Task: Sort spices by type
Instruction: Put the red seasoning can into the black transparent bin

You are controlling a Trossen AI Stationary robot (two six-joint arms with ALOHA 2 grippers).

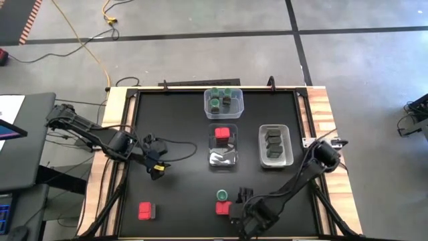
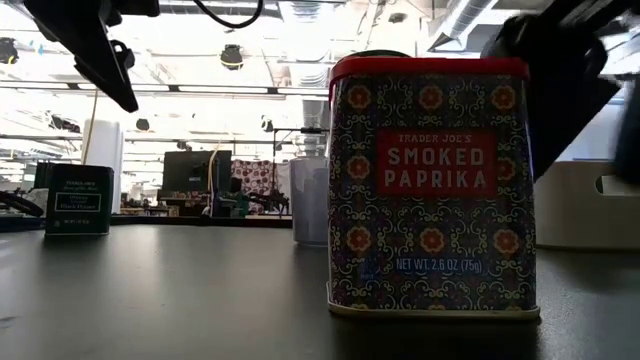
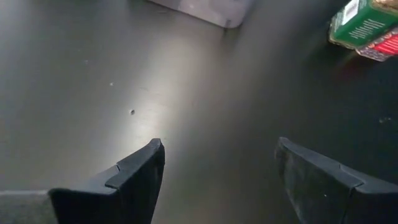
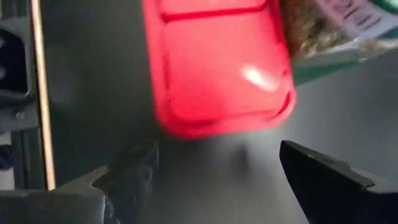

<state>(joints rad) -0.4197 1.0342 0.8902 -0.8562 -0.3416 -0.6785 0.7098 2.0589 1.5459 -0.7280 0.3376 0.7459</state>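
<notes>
Lower centre of the high view: red-topped paprika tin (image 1: 223, 208) standing upright on the black table (image 1: 180, 127), a green-lidded jar (image 1: 222, 195) just above it in the frame and seemingly touching. Right gripper (image 1: 242, 199) poised just right of the tin, jaws wide apart, nothing between them; in the right wrist view the red lid (image 4: 221, 65) filling the frame just ahead of the fingertips (image 4: 323, 171). Probably a light, stiff metal tin with flat, printed, somewhat slick sides: best pinched across two opposite flat walls below the lid, not on the rounded lid corners. Tall and narrow, so liable to tip if nudged on one side only; neighbouring jar liable to get bumped.

Left gripper (image 1: 155, 165) hanging over bare table at left centre, jaws apart, empty. Another red tin (image 1: 144, 211) with a dark tin (image 1: 153, 211) against it at lower left.

Three clear tubs mid-table: upper tub (image 1: 223, 102) holding green-lidded jars plus one darker item; centre tub (image 1: 223, 148) holding one red tin in its upper half, glare hiding the rest; right tub (image 1: 275, 145) holding a column of dark blocky tins.
</notes>
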